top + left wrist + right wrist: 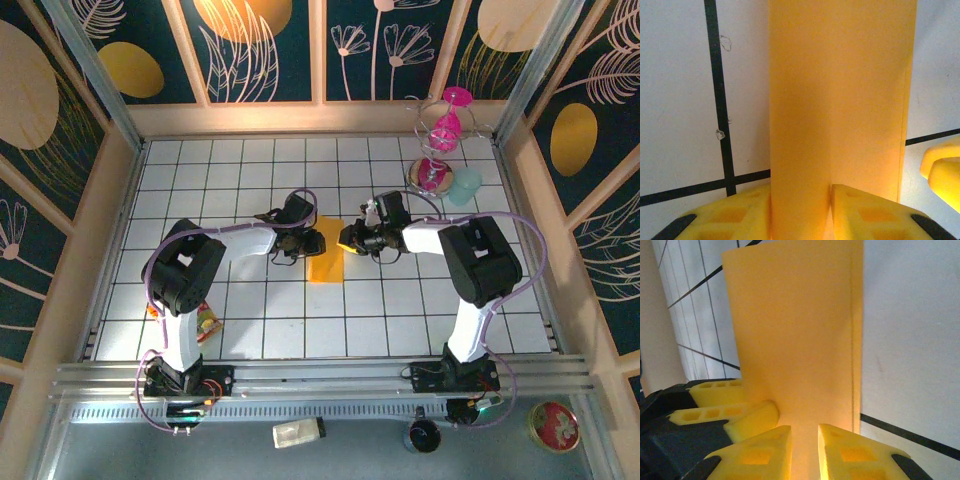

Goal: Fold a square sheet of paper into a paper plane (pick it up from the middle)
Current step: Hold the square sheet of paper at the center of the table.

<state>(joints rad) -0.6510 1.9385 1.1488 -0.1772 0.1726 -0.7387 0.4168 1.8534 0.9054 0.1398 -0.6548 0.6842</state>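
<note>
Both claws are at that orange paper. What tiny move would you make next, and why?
Probably squeeze the left gripper firmly on the folded sheet of paper to set the crease. The sheet runs between its fingers, and the right gripper straddles the same sheet from the other side, steadying it. A second layer's edge shows along one side, so the fold may not be pressed flat.

The left arm (185, 280) and the right arm (480, 262) are built alike, with smooth white link shells joined by bulky black joint housings and a black base (185, 380) at the foot. A thin lilac cable (148, 275) runs in loose loops along each arm from base to wrist. The left gripper (801, 200) and the right gripper (805, 437) carry blocky bright yellow fingers (730, 215) moulded with rows of hollow pockets, with black parts at their outer corners.
</note>
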